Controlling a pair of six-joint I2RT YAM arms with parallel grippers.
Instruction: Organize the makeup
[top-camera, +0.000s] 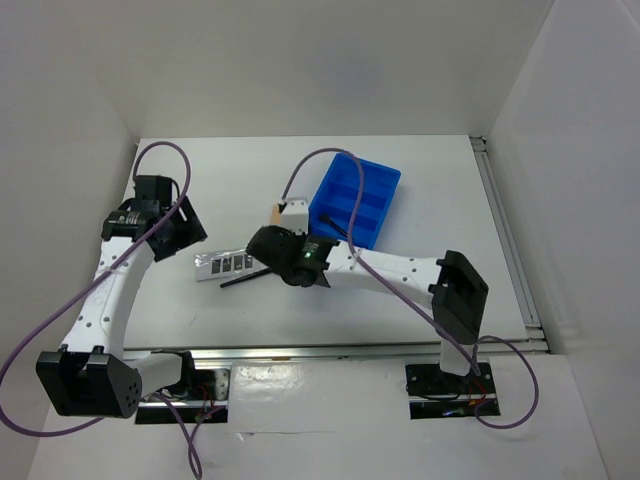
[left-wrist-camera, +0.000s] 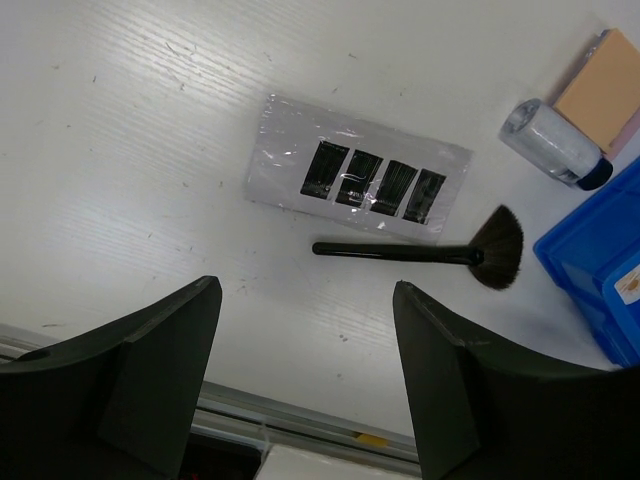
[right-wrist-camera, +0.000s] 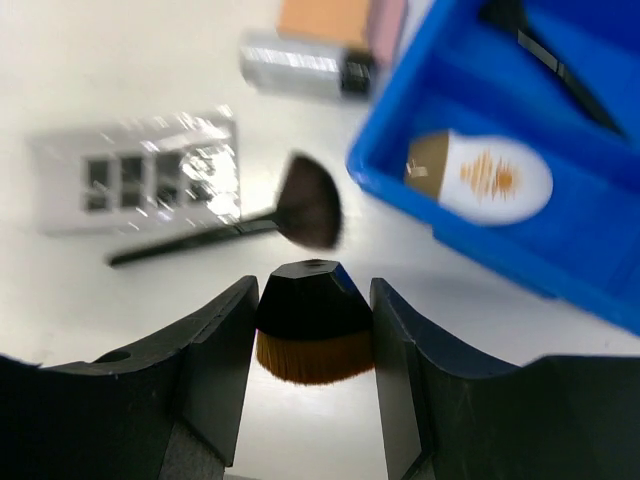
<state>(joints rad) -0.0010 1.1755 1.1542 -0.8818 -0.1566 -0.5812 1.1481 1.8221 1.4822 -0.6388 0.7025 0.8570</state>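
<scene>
Black plastic and tan bristles are showing between the fingers of the right gripper (right-wrist-camera: 314, 292): you are holding a stubby brush (right-wrist-camera: 314, 352) by its dark faceted body, jaws part-closed onto it, bristles pointing back toward the wrist. That body is tapering, so a quick swing is risking the brush slipping out over the things below. Just beyond the fingertips the fan brush (right-wrist-camera: 300, 205) is lying on the table with its handle beside the silver-grey palette (right-wrist-camera: 140, 178); a low pass is likely to sweep either one aside. To the right, the blue bin (right-wrist-camera: 395, 165) is sitting with the white oval compact (right-wrist-camera: 490, 180) in its nearest compartment. If you are letting go too early, the brush is probably going to strike the rim and bounce out. Past the bin's corner the silver tube (right-wrist-camera: 300, 65) and the tan pad (right-wrist-camera: 325, 18) are lying close together, and the tube looks apt to roll if bumped. Your left gripper (left-wrist-camera: 305, 300) is hovering wide open and empty to the left of the palette, so two arms reaching there at once are courting a collision.
</scene>
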